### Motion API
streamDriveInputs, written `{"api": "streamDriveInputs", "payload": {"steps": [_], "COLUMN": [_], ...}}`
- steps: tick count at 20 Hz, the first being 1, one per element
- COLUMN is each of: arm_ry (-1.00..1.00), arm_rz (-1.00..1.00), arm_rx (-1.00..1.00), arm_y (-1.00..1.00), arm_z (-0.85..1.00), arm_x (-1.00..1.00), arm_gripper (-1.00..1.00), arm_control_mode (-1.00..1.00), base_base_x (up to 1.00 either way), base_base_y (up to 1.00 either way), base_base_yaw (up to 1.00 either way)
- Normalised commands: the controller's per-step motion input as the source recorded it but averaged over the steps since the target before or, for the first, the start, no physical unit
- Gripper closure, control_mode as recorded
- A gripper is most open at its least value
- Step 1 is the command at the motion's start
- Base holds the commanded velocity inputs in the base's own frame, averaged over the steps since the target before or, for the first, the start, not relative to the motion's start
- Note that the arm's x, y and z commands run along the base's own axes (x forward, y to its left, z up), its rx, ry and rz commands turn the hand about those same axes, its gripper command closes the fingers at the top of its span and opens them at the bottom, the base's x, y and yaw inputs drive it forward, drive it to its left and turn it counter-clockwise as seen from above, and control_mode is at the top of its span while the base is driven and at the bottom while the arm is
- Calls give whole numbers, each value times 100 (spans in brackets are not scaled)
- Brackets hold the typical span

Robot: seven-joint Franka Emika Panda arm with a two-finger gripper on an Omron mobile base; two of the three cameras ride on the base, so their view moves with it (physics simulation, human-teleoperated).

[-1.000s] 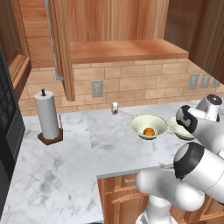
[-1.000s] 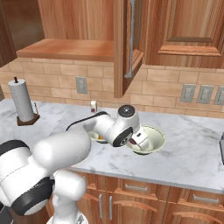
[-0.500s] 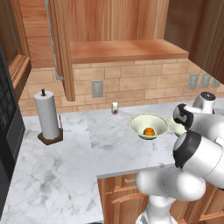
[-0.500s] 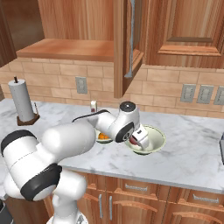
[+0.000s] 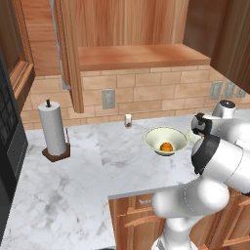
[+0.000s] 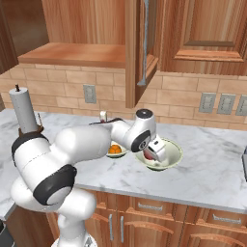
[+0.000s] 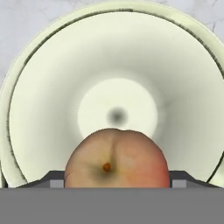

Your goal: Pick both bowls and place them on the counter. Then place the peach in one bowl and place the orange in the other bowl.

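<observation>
Two cream-white bowls stand side by side on the marble counter (image 5: 122, 161) (image 6: 207, 173). The orange (image 5: 166, 146) (image 6: 115, 150) lies in the left bowl (image 5: 158, 135) (image 6: 112, 155). My gripper (image 6: 153, 154) (image 7: 116, 178) hangs just above the right bowl (image 6: 175, 150) (image 7: 52, 100), shut on the peach (image 7: 116, 157) (image 6: 149, 157). In the hand view the dark fingertips (image 7: 54, 177) press both sides of the peach, and a small dark spot shows in the bowl's pale centre. In the left base view my own arm covers most of the right bowl (image 5: 191, 140).
A paper towel roll (image 5: 52, 129) (image 6: 23, 111) stands at the counter's left. A small shaker (image 5: 128, 120) (image 6: 102, 116) sits by the brick wall behind the bowls. An open cabinet door (image 5: 66, 49) and a brown wooden shelf (image 5: 141, 56) hang overhead. A dark appliance (image 5: 10, 146) lies far left.
The hand with the peach has barely shifted over the right bowl; the arm's elbow has swung a little. Bowls and orange are where they were.
</observation>
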Motion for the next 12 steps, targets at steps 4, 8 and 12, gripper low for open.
{"api": "streamDriveInputs", "payload": {"steps": [4, 8, 12], "arm_ry": [3, 1, 2], "arm_rz": [5, 5, 4], "arm_rx": [0, 0, 0], "arm_y": [-8, -8, -5], "arm_z": [-15, -15, -14], "arm_x": [2, 3, 9], "arm_gripper": [100, 100, 100], "arm_control_mode": [-100, -100, -100], "base_base_x": [0, 0, 0], "base_base_y": [0, 0, 0], "base_base_yaw": [0, 0, 0]}}
